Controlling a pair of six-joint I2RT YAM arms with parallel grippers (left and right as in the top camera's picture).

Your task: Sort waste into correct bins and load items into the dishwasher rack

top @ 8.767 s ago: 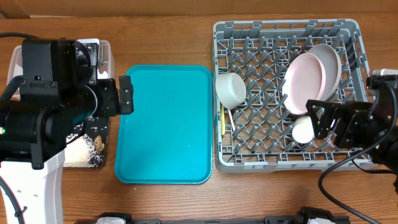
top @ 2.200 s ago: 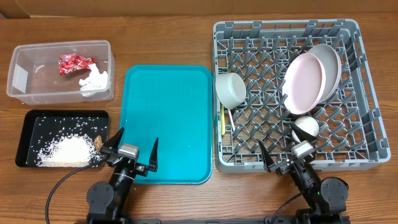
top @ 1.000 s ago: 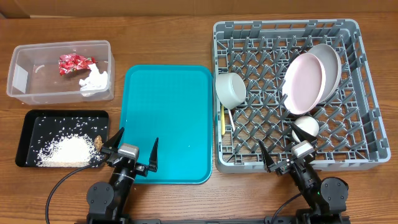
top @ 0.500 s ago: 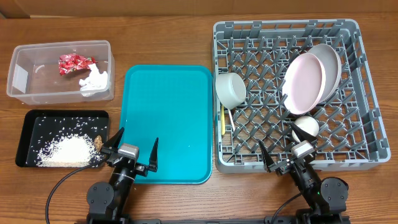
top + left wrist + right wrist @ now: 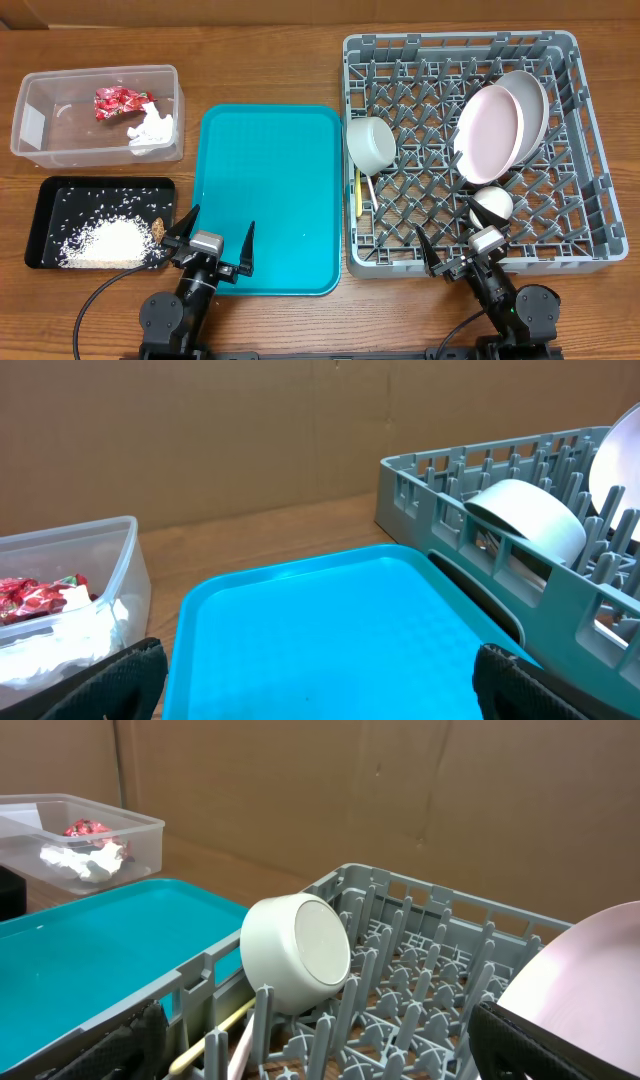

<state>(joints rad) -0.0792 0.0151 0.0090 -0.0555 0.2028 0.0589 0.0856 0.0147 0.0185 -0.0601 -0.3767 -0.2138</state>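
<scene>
Left claw (image 5: 214, 238) gapes empty beside the black tray (image 5: 45, 200) of rice (image 5: 100, 242); wrapper (image 5: 118, 101) and napkin (image 5: 152, 130) lie in the tub (image 5: 30, 110). Bowl (image 5: 370, 143), plates (image 5: 490, 130) and cup (image 5: 492, 203) sit in the rack (image 5: 590, 150), with the right claw (image 5: 455, 240) released. Jolting the rack could topple the leaning plates.

The tabletop (image 5: 270, 60) is brown wood, grain showing, with a low sheen. The rack (image 5: 450, 40) is matt grey moulded plastic. The teal tray (image 5: 268, 200) is smooth plastic, finely pebbled up close. The tub (image 5: 70, 135) is clear, glossy plastic; inside lie a shiny, crinkled foil wrapper (image 5: 118, 102) and a soft crumpled paper napkin (image 5: 152, 130). The black tray (image 5: 100, 181) looks like thin, slightly glossy plastic. The pink plate (image 5: 490, 130) and the bowl (image 5: 372, 143) are smooth and matt. Plain brown cardboard (image 5: 200, 430) stands behind.
</scene>
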